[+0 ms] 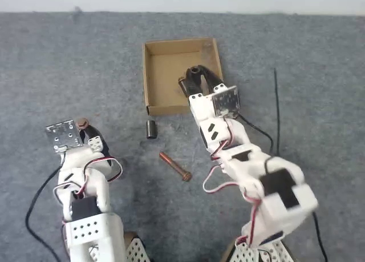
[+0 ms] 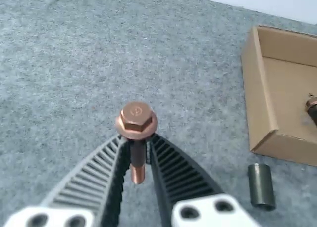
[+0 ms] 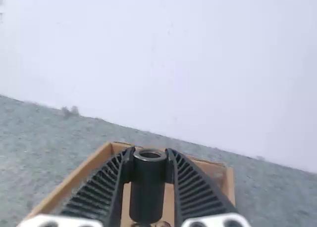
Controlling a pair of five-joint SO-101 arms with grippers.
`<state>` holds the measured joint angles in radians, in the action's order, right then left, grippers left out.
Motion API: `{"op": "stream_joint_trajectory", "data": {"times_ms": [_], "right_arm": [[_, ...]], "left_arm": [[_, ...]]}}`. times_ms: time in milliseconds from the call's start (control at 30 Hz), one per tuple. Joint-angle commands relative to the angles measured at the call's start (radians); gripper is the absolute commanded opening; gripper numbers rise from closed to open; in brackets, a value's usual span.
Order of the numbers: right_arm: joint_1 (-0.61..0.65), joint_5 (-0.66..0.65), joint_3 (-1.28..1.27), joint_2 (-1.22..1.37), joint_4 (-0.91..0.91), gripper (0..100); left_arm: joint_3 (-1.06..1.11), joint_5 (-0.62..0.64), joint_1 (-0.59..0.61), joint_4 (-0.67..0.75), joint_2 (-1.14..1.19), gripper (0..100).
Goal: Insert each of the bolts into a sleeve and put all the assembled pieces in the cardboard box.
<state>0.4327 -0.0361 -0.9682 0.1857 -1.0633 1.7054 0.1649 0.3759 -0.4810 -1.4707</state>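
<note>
My left gripper point(image 2: 136, 138) is shut on the shank of a copper bolt point(image 2: 136, 120), whose hex head pokes out past the fingertips; it is held above the grey carpet at the left point(image 1: 84, 127). My right gripper point(image 3: 149, 157) is shut on a black sleeve point(image 3: 148, 185) held upright over the cardboard box point(image 3: 74, 180). From above, that gripper point(image 1: 197, 75) hangs inside the box's point(image 1: 146, 73) right half. A copper-coloured bit shows just under the held sleeve. A second black sleeve point(image 1: 151, 129) lies on the carpet in front of the box, and a second copper bolt point(image 1: 175, 166) lies nearer the arms.
Grey carpet runs up to a pale wall behind the box. A black cable point(image 1: 277, 111) trails along the carpet to the right of the right arm. The loose sleeve point(image 2: 261, 185) rests close to the box's front wall point(image 2: 260, 88).
</note>
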Motion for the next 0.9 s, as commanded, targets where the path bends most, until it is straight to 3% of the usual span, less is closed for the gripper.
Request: {"op": "stream_joint_trajectory", "data": {"times_ms": [0,167,700,867], "right_arm": [[0.045,-0.012,0.068,0.124,-0.274,0.9],[0.088,-0.014,0.043,0.223,-0.432,0.9],[0.275,-0.015,-0.216,0.225,-0.536,0.7],[0.311,-0.015,-0.299,0.225,-0.645,0.7]], "left_arm": [[-0.015,0.002,0.000,0.003,-0.035,1],[-0.015,0.002,0.000,0.003,-0.035,1],[-0.015,0.002,0.000,0.002,-0.035,1],[-0.015,0.002,0.000,0.000,-0.035,1]]}}
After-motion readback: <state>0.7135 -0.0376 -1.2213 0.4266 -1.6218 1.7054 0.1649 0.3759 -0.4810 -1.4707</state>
